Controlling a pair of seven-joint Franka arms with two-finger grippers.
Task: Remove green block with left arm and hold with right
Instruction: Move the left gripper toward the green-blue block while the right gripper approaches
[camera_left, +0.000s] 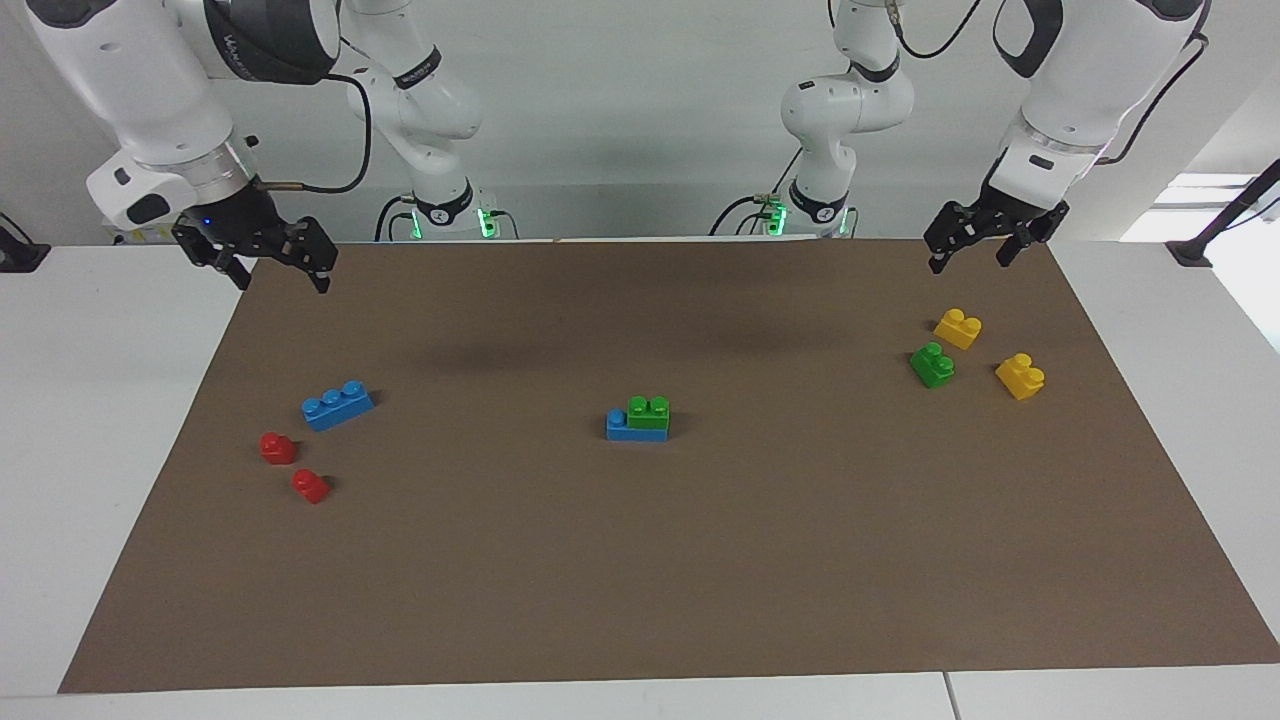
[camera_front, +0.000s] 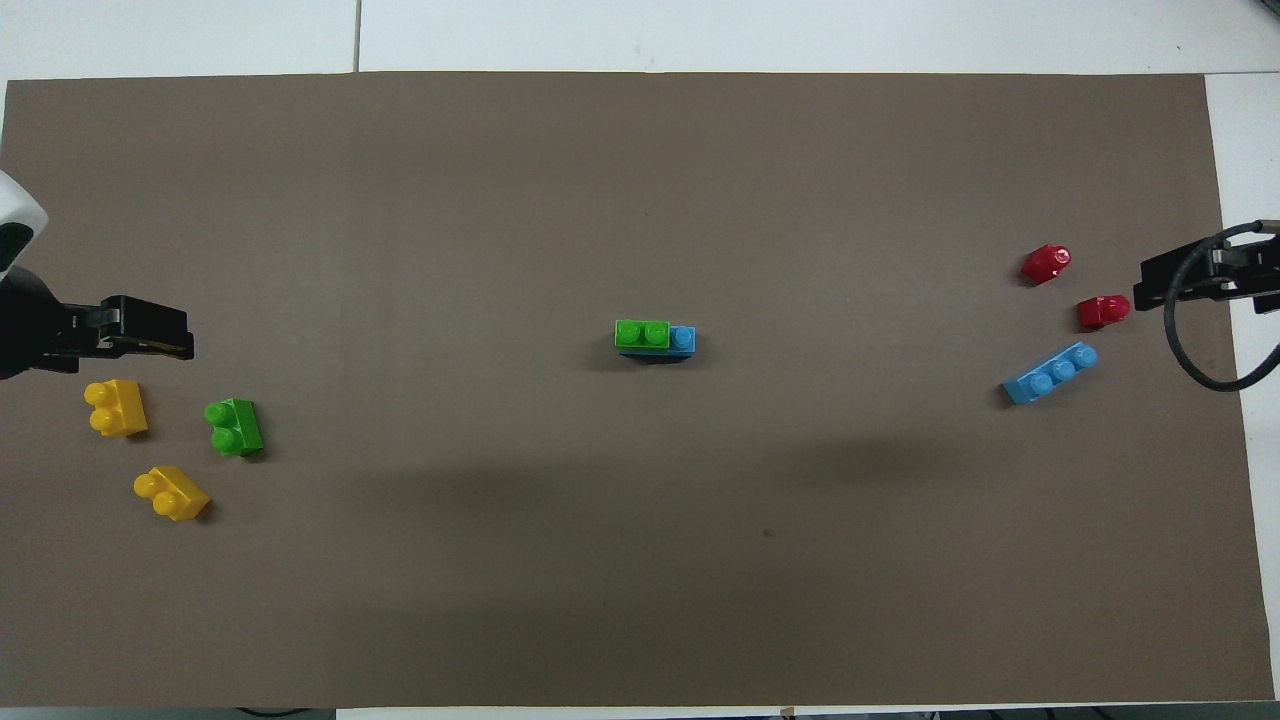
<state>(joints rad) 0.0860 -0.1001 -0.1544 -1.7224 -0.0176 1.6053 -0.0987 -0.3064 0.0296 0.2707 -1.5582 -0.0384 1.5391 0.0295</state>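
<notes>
Okay, I see the small bright green two-stud plastic brick (camera_left: 649, 412) (camera_front: 642, 333) stacked on a blue three-stud brick (camera_left: 636, 427) (camera_front: 682, 339) mid-mat. Left gripper (camera_left: 983, 246) (camera_front: 150, 335) and right gripper (camera_left: 280, 268) (camera_front: 1165, 285) both hang spread, empty, over their own ends of the brown mat (camera_left: 640, 560) (camera_front: 640, 560).

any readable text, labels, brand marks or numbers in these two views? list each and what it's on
Right arm, black joint cover: light lettering, too blurred to read.
Right arm's black elbow band: lettering, too small to read.
Bricks, including the green block on the blue brick: no text.
Brown mat: no text.
Both end effectors, left and right: no readable marks.
</notes>
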